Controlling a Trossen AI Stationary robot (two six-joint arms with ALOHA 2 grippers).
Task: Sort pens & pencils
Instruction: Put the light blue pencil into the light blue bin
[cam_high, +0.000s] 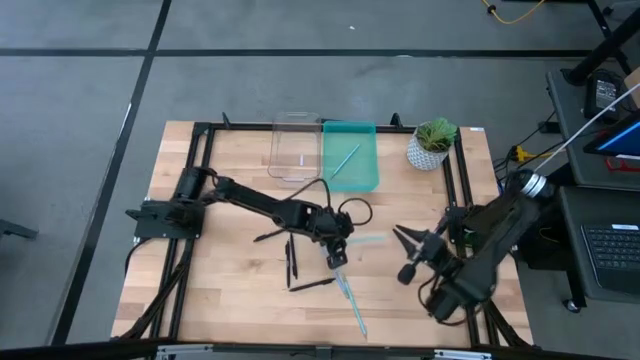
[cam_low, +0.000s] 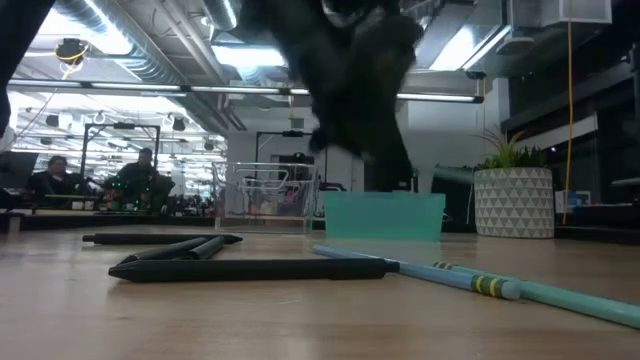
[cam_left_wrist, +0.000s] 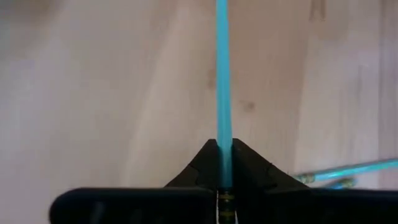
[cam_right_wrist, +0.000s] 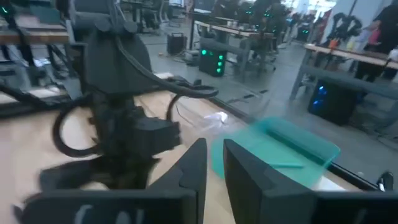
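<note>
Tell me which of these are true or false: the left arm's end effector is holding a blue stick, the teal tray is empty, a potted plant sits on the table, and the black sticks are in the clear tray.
1. The left end effector is shut on a light blue pen. True.
2. The teal tray is empty. False: one light blue stick already lies in it.
3. A potted plant stands at the table's far right corner. True.
4. The black sticks lie in the clear tray. False: they lie on the bare wood near the left arm.
5. The right end effector holds a stick. False: it holds nothing.
</note>
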